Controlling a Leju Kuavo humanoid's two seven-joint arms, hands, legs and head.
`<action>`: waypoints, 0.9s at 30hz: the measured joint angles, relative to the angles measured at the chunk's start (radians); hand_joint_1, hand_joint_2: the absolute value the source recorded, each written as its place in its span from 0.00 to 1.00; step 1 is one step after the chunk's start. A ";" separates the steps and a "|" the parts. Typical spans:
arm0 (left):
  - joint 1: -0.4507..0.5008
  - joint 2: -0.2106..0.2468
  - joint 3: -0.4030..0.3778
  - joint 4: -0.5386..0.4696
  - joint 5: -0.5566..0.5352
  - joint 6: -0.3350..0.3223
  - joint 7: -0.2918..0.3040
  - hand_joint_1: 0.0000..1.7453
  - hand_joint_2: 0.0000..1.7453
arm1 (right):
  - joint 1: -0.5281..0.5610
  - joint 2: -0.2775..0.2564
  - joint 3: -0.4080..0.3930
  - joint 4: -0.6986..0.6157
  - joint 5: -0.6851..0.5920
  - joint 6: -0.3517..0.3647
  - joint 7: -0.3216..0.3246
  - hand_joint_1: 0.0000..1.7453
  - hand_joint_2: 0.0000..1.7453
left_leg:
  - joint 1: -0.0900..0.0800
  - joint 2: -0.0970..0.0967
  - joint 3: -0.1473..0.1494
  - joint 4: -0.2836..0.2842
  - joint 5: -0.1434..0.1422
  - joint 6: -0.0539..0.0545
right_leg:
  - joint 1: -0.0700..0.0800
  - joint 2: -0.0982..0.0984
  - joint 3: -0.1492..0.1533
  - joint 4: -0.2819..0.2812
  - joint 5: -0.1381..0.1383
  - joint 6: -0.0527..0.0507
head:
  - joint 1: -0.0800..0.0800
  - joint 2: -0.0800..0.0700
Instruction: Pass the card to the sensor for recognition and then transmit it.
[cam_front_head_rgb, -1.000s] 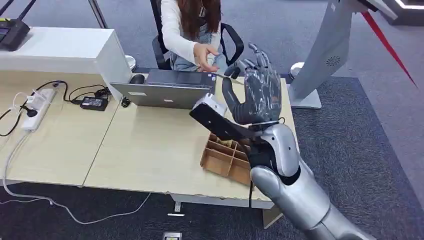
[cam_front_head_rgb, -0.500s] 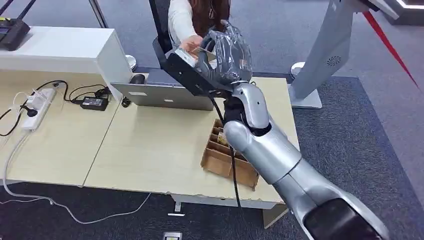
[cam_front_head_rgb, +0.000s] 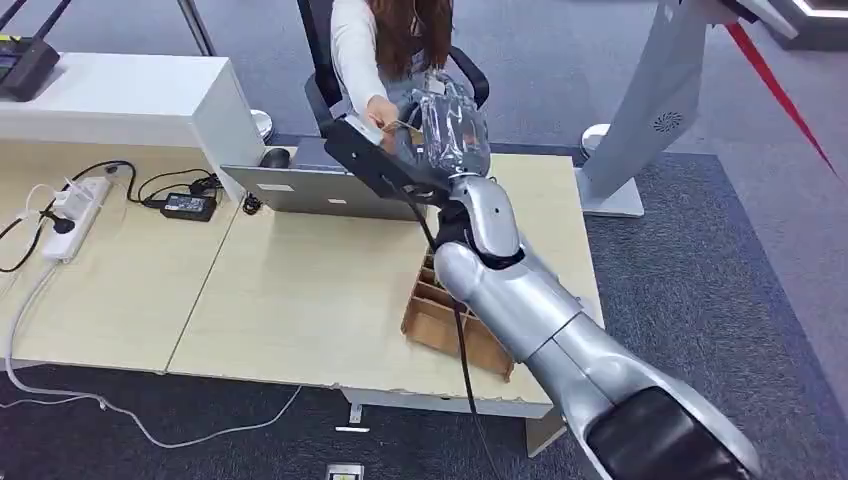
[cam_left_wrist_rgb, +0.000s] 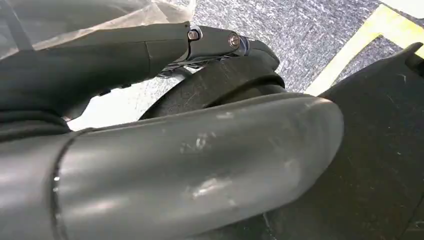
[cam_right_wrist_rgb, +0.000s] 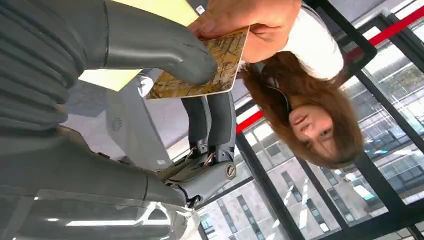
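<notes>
My right hand is raised over the far edge of the desk, up against a seated person's hand. In the right wrist view a yellow-brown patterned card sits between us. My thumb lies across its face and my dark fingers reach behind it, so I pinch it. The person's hand grips its other edge. My left hand hangs over the carpet beside my body, its fingers stretched out and holding nothing.
A grey laptop stands half open below my raised hand. A wooden divided box lies under my forearm near the desk's front edge. A power strip and cables are at left, a black device on the white cabinet.
A second ago my right hand stood open, palm away from me, over the desk. It has since turned and moved to the person's hand and closed on the card.
</notes>
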 joint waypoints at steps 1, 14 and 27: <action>0.000 0.000 0.000 0.000 0.000 0.000 0.000 0.00 0.00 | 0.000 0.001 0.002 0.009 0.003 -0.004 0.000 0.92 1.00 | 0.000 0.000 0.000 0.000 0.000 0.000 | 0.000 0.000 0.000 0.000 0.000 0.000 | 0.000 0.000; 0.000 0.000 0.000 0.000 0.000 0.000 0.020 0.00 0.00 | 0.057 0.004 0.014 -0.036 -0.018 -0.070 -0.033 0.00 1.00 | 0.000 0.000 0.001 0.000 0.000 0.000 | 0.000 0.000 0.000 0.000 0.000 0.000 | 0.000 0.000; 0.003 0.001 0.000 0.000 0.007 0.018 0.026 0.00 0.00 | 0.302 -0.116 0.008 -0.421 0.018 -0.042 -0.003 0.00 1.00 | 0.000 0.001 0.002 0.000 0.000 0.000 | 0.000 0.000 0.000 -0.001 0.000 0.000 | 0.000 0.000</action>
